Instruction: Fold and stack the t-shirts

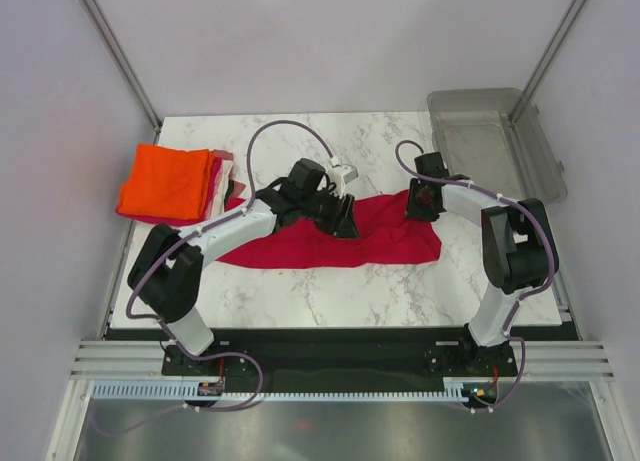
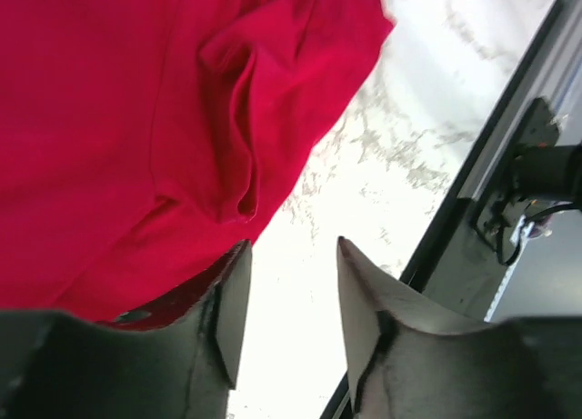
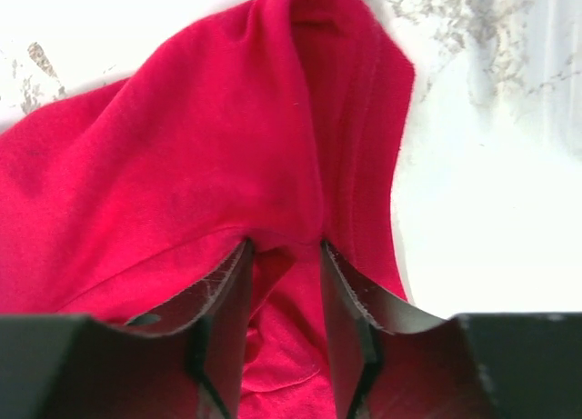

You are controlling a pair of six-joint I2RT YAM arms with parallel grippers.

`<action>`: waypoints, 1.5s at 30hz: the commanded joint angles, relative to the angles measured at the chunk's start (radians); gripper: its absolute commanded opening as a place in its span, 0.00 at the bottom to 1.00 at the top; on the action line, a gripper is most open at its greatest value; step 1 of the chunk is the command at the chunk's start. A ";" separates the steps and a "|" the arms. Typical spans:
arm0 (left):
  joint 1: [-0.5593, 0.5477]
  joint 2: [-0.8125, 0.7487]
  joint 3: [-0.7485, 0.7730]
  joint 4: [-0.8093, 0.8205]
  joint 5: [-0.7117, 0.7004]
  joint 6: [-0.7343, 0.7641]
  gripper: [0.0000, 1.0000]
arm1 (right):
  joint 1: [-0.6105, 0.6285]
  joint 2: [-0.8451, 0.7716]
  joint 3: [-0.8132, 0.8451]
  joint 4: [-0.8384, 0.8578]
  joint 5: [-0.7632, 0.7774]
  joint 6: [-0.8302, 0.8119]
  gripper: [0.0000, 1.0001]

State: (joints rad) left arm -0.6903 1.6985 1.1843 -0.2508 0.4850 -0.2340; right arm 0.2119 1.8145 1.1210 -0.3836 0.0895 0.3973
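Note:
A crimson red t-shirt (image 1: pixel 350 243) lies stretched left to right across the middle of the table. My left gripper (image 1: pixel 345 219) hovers at its front edge near the middle. In the left wrist view this gripper (image 2: pixel 293 246) is open over bare marble, with the red cloth (image 2: pixel 109 119) just beside its left finger. My right gripper (image 1: pixel 418 203) is at the shirt's back right corner. In its own view the right gripper (image 3: pixel 284 244) stands open, and a loose ridge of red cloth (image 3: pixel 182 146) lies under and between the fingers. A folded orange t-shirt (image 1: pixel 165 181) tops a stack at the back left.
Pink, white and dark red folded edges (image 1: pixel 226 177) show under the orange shirt. A clear grey plastic bin (image 1: pixel 497 141) sits at the back right corner. Black frame rails (image 2: pixel 509 192) run along the table's near edge. Bare marble (image 1: pixel 300 141) lies behind the shirt.

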 commanded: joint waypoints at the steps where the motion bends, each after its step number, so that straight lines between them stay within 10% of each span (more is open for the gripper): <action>1: 0.032 -0.083 -0.015 0.097 0.049 -0.030 0.53 | -0.003 -0.041 0.030 -0.012 0.032 0.003 0.45; 10: 0.080 0.263 0.360 -0.123 -0.032 -0.149 0.54 | 0.001 -0.191 -0.004 -0.009 -0.053 0.014 0.51; 18: 0.072 0.533 0.653 -0.315 -0.056 -0.174 0.48 | 0.083 -0.239 -0.072 0.115 -0.267 0.093 0.36; 36: 0.067 0.630 0.755 -0.521 -0.128 -0.153 0.47 | 0.277 -0.083 -0.059 0.031 -0.081 0.110 0.33; 45: 0.067 0.641 0.772 -0.545 -0.137 -0.151 0.46 | 0.300 -0.319 -0.259 -0.113 0.113 0.143 0.31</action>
State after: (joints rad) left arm -0.6193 2.3241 1.9091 -0.7685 0.3588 -0.3767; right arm 0.5144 1.5860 0.9165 -0.4236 0.1154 0.5182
